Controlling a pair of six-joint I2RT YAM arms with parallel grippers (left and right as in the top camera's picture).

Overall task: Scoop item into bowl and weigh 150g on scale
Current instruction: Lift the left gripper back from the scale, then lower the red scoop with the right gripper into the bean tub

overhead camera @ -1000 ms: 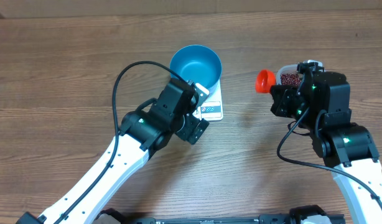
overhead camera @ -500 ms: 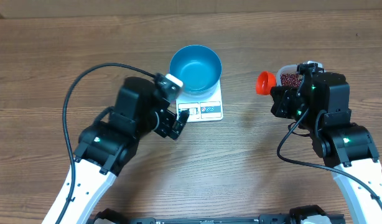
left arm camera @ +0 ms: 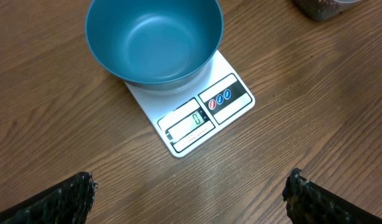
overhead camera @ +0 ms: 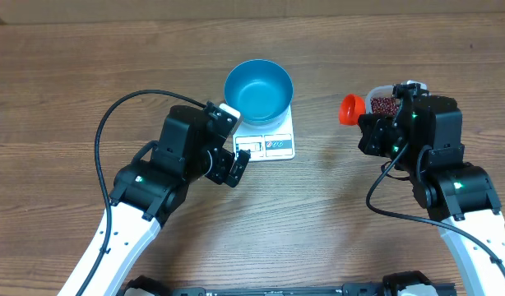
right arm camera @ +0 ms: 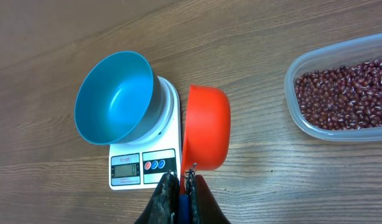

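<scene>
Over on the left, our left pincer [left arm camera: 190,200] is released, jaws spread wide with nothing between them, hovering above the bench [overhead camera: 63,90] just in front of the scale [left arm camera: 209,112]. The scale's display is lit and we read a zero on it. The blue bowl [overhead camera: 258,89] sits on the back part of the scale, hanging over its edge a bit, and it's empty inside. Moving right, there's an orange scoop [right arm camera: 206,127] up in the air between the scale and the container, just beside the bowl in the right wrist view. Our right pincer [right arm camera: 180,186] is clenched on the scoop's handle. Furthest right, the beans [right arm camera: 346,84] are all in the clear plastic container [right arm camera: 290,99], which rests on the bench, well apart from the bowl.
</scene>
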